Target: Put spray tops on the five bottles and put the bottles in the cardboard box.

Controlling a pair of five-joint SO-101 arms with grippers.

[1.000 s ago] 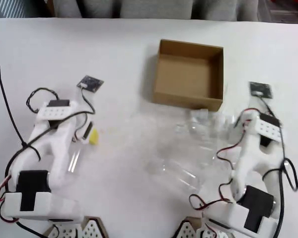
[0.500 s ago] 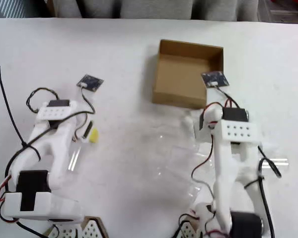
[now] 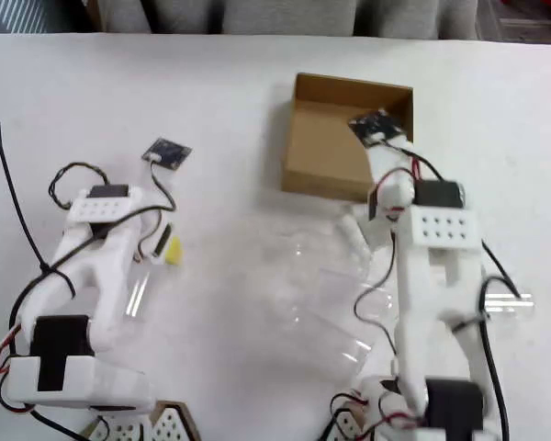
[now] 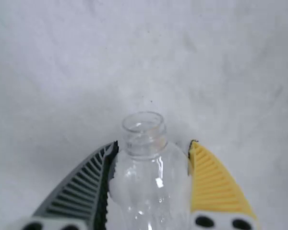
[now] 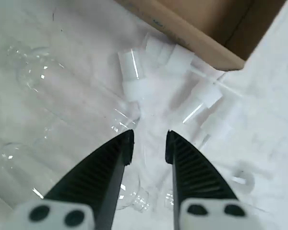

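My left gripper [image 4: 153, 143] is shut on a clear bottle [image 4: 149, 187] just below its open neck, which carries no spray top. In the high view that gripper [image 3: 165, 253] lies at the table's left, its bottle [image 3: 138, 296] flat beside the arm. My right gripper [image 5: 149, 136] is open by a narrow gap with nothing in it. It hangs above white spray tops [image 5: 133, 73] and several clear bottles [image 5: 33, 67] lying before the cardboard box [image 5: 192, 36]. From above, the right arm [image 3: 427, 230] reaches the box's front wall [image 3: 335, 184], with bottles [image 3: 331, 294] scattered mid-table.
The open cardboard box holds nothing that I can see. Another clear bottle [image 3: 505, 303] lies to the right of the right arm. Loose cables [image 3: 18, 220] run along the left arm. White tabletop spreads behind and left of the box.
The right arm has swung from the table's right side in toward the box's front wall, over the spray tops. The left arm and its bottle have not moved.
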